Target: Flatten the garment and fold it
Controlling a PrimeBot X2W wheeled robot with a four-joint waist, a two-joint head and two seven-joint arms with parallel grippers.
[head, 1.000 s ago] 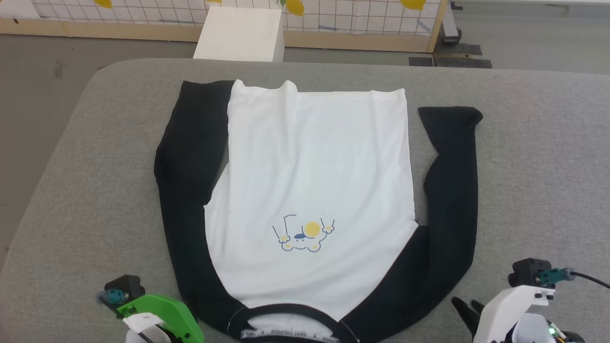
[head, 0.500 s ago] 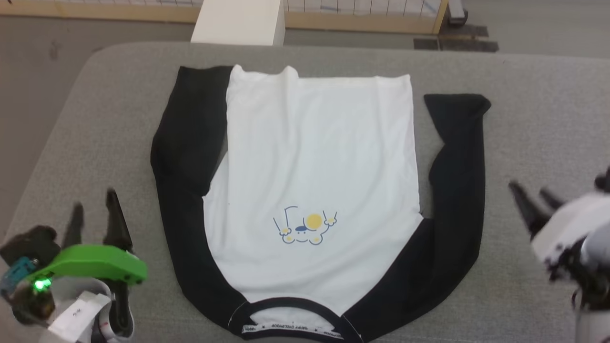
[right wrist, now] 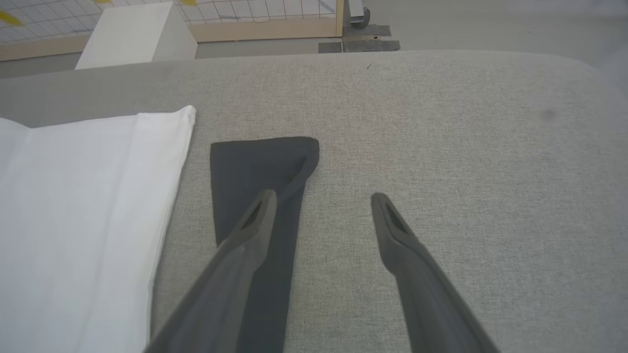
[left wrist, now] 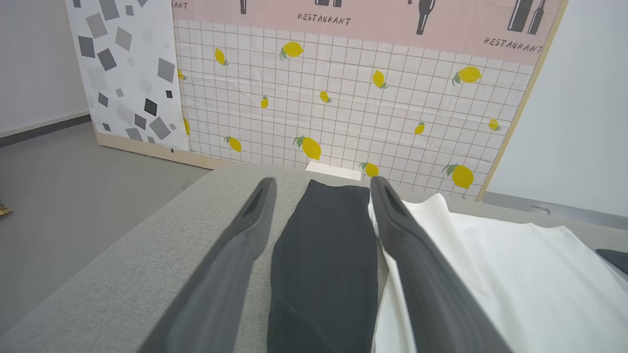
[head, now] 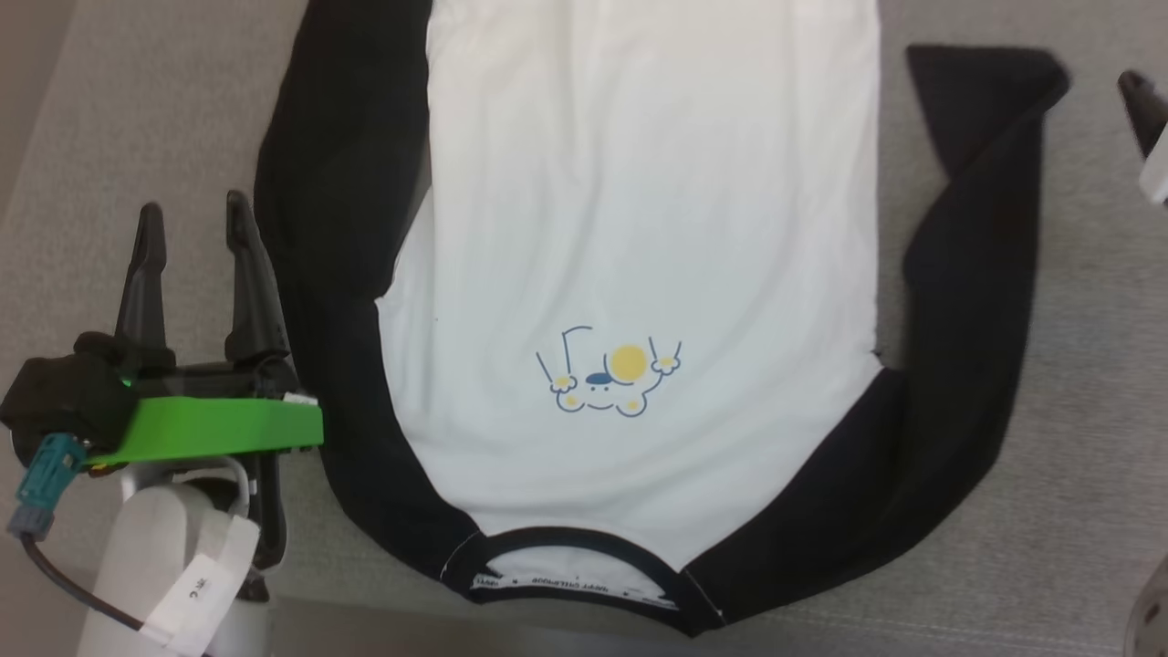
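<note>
White garment (head: 639,228) just beside left claw (head: 194,205)

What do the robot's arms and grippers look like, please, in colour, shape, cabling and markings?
The left gripper has two long, dark, tapering fingers, a bright green cover, a teal connector with a black cable, and a pale forearm bearing a white label. The right gripper has matching dark grey fingers, each with a slot near the tip.
</note>
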